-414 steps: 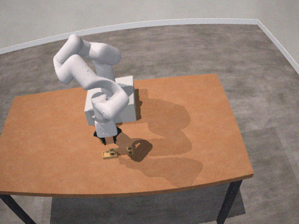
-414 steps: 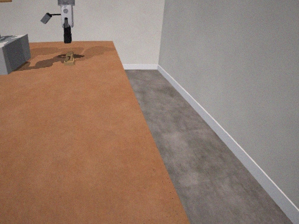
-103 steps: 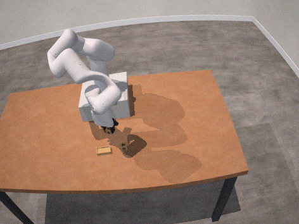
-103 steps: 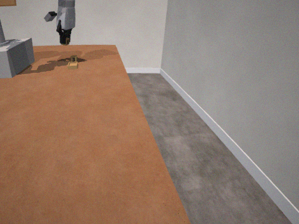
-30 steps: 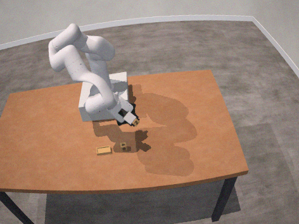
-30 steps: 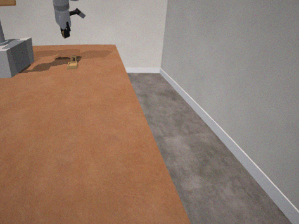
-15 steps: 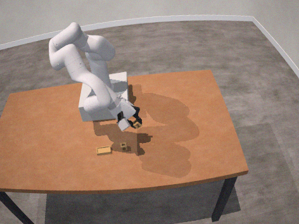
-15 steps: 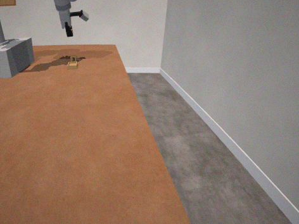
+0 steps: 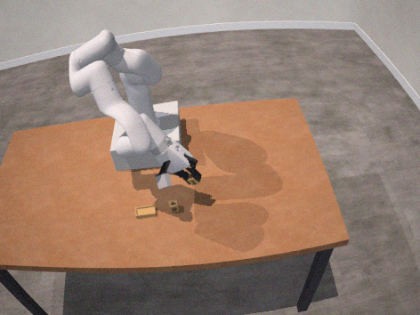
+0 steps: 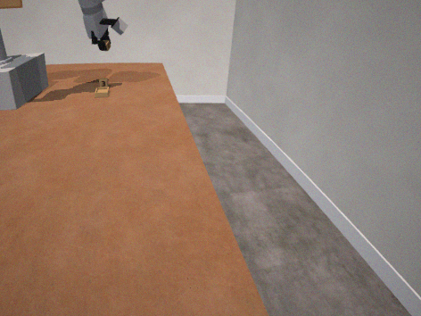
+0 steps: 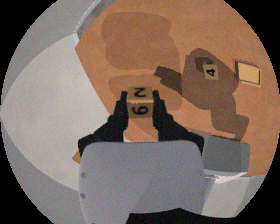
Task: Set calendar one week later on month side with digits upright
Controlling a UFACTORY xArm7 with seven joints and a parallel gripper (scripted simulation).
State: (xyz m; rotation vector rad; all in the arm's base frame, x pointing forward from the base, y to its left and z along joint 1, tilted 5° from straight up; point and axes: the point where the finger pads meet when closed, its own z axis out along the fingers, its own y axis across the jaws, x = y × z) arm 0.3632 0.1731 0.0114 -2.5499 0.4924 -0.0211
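Note:
My gripper [image 9: 193, 178] [image 10: 103, 44] [image 11: 140, 98] is shut on a wooden cube [image 9: 192, 181] [image 10: 107, 45] [image 11: 140, 109], held tilted high above the table. In the wrist view this cube shows a 2 on one face and a 6 or 9 on the face beside it. The other cube [image 9: 173, 206] [image 10: 103, 83] [image 11: 210, 71] stands on the table with a 4 on top, turned sideways in the wrist view; a 3 faces the exterior view. The small tray [image 9: 147, 216] [image 10: 102, 95] [image 11: 248, 83] lies flat beside it and holds no cube. The held cube's far faces are hidden.
The brown table [image 9: 267, 157] [image 10: 134, 179] [image 11: 90, 50] bears the arm's grey-white base block [image 9: 133, 160] [image 10: 28, 81] at its back edge. Arm shadows fall around the standing cube. A grey block-shaped part [image 9: 164, 181] [image 10: 119, 26] sticks out beside the gripper.

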